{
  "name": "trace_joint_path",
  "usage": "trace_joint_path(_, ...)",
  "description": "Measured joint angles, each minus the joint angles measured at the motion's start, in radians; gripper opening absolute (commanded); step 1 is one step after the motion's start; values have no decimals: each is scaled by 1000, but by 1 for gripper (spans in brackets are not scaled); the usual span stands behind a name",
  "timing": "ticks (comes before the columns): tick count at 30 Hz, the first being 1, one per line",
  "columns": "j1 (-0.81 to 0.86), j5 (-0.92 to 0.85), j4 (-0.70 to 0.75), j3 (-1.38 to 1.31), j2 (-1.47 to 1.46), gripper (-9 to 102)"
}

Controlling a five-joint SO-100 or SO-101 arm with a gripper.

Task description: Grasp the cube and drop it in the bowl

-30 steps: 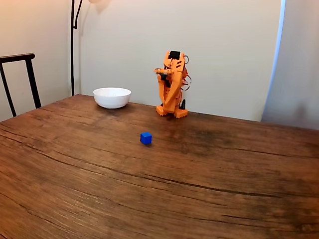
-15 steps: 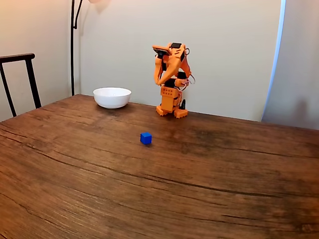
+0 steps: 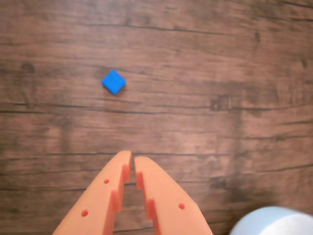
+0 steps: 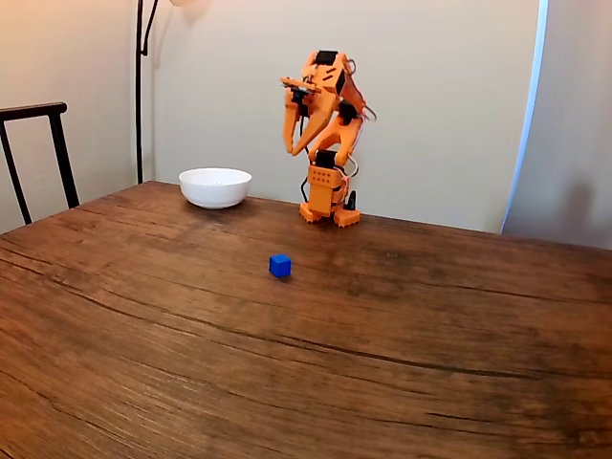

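Observation:
The small blue cube (image 4: 279,265) lies on the wooden table (image 4: 382,344), in front of the arm's base. The white bowl (image 4: 215,186) stands at the back left in the fixed view, with nothing showing inside it. My orange gripper (image 4: 292,151) hangs high above the table near the base, pointing down, fingers together and holding nothing. In the wrist view the cube (image 3: 113,82) sits well beyond the tips of the shut gripper (image 3: 132,157) and slightly left of them. The bowl's rim (image 3: 274,223) shows at the lower right corner.
A dark chair back (image 4: 38,143) stands past the table's left edge, and a lamp pole (image 4: 140,86) rises behind the bowl. A wall runs close behind the arm's base (image 4: 330,210). Bare table spreads around the cube.
The arm has unfolded from its tucked pose and lifted upward; the gripper now hangs higher, pointing down at the table. Cube and bowl have not moved.

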Motion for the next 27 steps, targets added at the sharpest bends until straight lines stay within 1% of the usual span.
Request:
trace_joint_path(10, 3, 160, 0, -261, -356, -1)
trace_joint_path(20, -8, 365, 3, -382, -600, -1)
trace_joint_path(27, -8, 488, 69, -492, -729, 0)
